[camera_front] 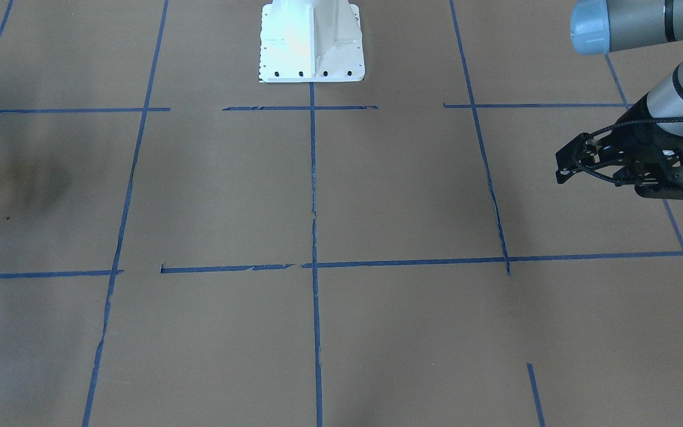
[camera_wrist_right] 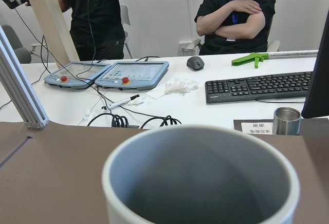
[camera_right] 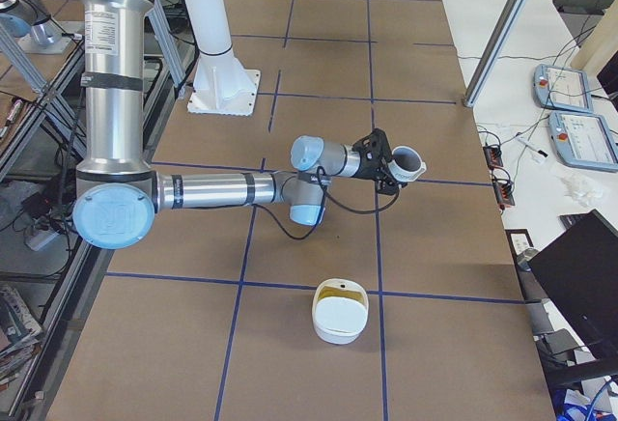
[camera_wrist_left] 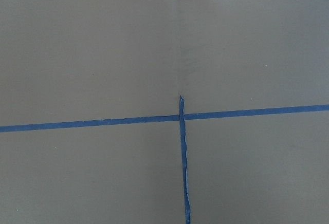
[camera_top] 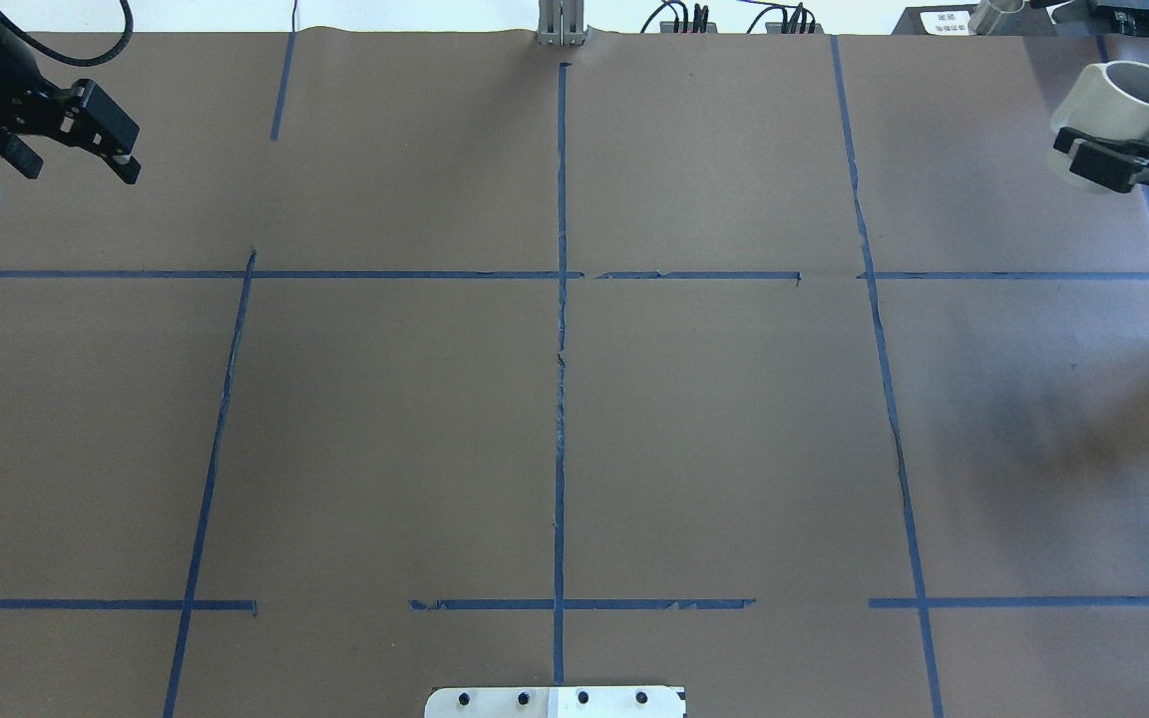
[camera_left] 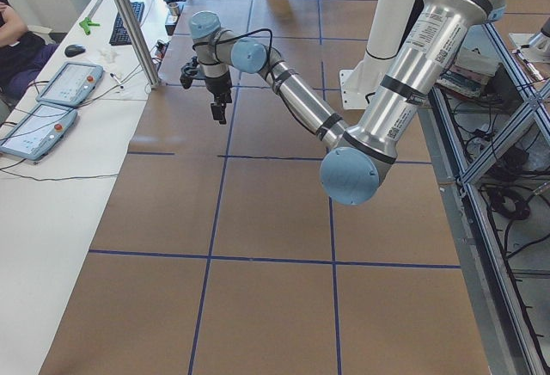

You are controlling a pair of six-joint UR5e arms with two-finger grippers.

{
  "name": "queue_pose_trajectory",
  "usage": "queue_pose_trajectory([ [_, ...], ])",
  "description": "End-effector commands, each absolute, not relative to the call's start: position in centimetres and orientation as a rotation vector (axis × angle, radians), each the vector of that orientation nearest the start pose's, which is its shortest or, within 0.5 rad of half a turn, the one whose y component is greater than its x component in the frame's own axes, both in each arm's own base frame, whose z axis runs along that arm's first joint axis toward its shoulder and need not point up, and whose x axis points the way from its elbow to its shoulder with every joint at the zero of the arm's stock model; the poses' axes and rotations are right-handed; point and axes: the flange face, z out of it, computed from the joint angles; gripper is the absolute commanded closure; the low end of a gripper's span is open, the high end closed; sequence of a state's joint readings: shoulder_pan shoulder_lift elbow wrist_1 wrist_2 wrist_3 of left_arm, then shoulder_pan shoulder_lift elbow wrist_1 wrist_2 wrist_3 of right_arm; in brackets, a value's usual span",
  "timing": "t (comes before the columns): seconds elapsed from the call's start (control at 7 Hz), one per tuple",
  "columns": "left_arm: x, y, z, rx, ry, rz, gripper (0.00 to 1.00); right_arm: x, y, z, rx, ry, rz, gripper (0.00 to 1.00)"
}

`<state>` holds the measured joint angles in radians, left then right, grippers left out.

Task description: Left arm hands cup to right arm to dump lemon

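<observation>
**Cup in right gripper's grasp, far right corner**

The cup [camera_top: 1123,100] is held tilted above the table's far right corner. The right gripper [camera_top: 1105,152] grips its whole body between both fingers. The left gripper [camera_top: 76,150] hangs well apart at the far left, its fingers spread around nothing. A white bowl [camera_right: 340,324] sits on the table near the cup.

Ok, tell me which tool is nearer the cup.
Right. The right tool is clamped on the cup at the table's far right corner; the left tool hangs apart from it, over the far left corner, holding nothing.

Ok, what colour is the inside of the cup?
The cup is grey inside; clearest in the right wrist view.
</observation>
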<state>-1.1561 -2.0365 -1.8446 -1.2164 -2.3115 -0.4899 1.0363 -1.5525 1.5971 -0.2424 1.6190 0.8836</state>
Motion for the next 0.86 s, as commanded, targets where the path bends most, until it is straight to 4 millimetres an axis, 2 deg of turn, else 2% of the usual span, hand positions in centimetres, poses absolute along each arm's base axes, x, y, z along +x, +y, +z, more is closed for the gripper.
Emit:
queue_pose_trajectory([
  [0.0, 18.4, -57.6, 30.5, 0.001, 0.82, 0.047, 0.0, -23.2, -53.7, 44.1, 1.021, -0.875, 0.224, 0.99],
  [0.14, 18.6, -57.6, 30.4, -0.001, 0.821, 0.046, 0.0, -26.1, -53.7, 43.4, 1.034, -0.793, 0.202, 1.0],
  [0.43, 19.4, -58.1, 29.3, -0.011, 0.826, 0.019, 0.0, -31.6, -54.1, 38.4, 1.089, -0.757, 0.166, 0.99],
  [0.57, 20.6, -58.0, 28.3, -0.022, 0.833, 0.002, 0.0, -37.3, -53.2, 34.9, 1.105, -0.679, 0.171, 0.97],
  [0.71, 22.3, -57.7, 27.6, -0.04, 0.836, -0.004, 0.0, -42.1, -51.4, 32.3, 1.118, -0.602, 0.163, 0.98],
])
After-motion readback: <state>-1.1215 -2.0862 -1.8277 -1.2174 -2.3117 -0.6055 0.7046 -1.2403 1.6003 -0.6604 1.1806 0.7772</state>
